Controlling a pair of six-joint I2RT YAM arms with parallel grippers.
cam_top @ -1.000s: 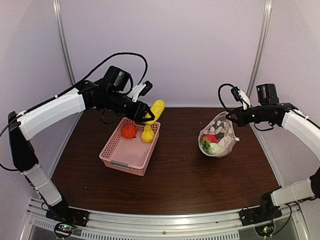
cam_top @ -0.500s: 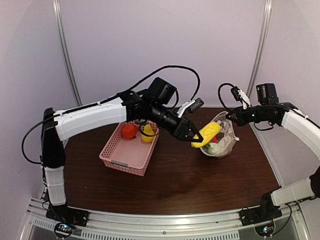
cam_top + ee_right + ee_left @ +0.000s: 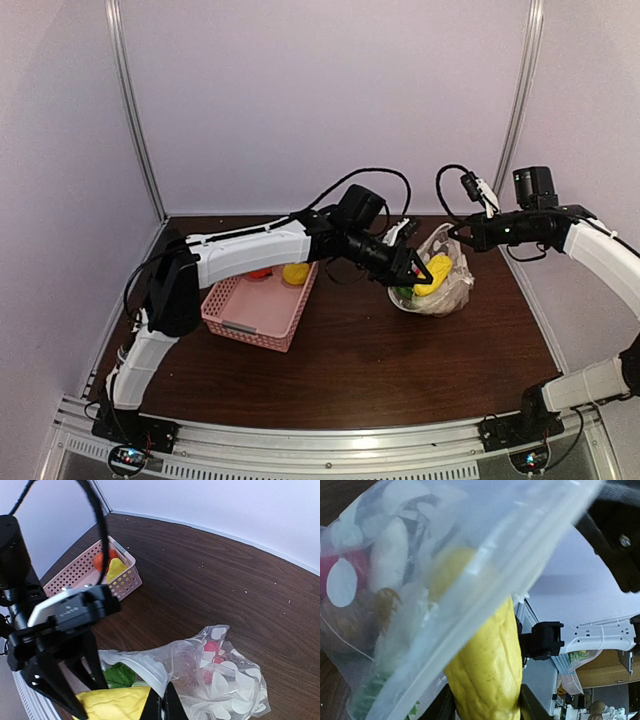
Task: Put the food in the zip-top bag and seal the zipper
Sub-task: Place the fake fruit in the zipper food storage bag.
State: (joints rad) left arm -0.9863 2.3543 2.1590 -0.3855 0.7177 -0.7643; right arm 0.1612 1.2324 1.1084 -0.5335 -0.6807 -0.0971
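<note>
while the right gripper (image 3: 462, 236) (image 3: 160, 706) pinches the far upper edge of the bag (image 3: 447, 288) (image 3: 395, 585) (image 3: 222, 680) between closed fingers and holds its mouth lifted, the left gripper (image 3: 420, 272) (image 3: 487, 707) is clamped on a yellow corn (image 3: 435, 275) (image 3: 485, 670) (image 3: 112, 702). the corn's front half is past the mouth and inside the bag, and its rear half sits outside between the left fingers. in the left wrist view the zipper (image 3: 530, 545) crosses the corn on a slant, unsealed, lying close over the corn.

the bag rests on the table (image 3: 350, 370) at the right, sagging, with red food (image 3: 212, 647), a white piece (image 3: 387, 555) and a green leaf (image 3: 120, 675) inside. the left arm spans the gap from the pink basket (image 3: 250, 312) (image 3: 65, 577) to the bag, passing over the basket's far right corner. an orange piece (image 3: 262, 272) (image 3: 102, 559) and a yellow piece (image 3: 295, 272) (image 3: 115, 570) lie at the basket's far end. basket and bag are well apart, with bare wood between them and along the table's near edge. the bag lies near the right edge, below the right arm.
</note>
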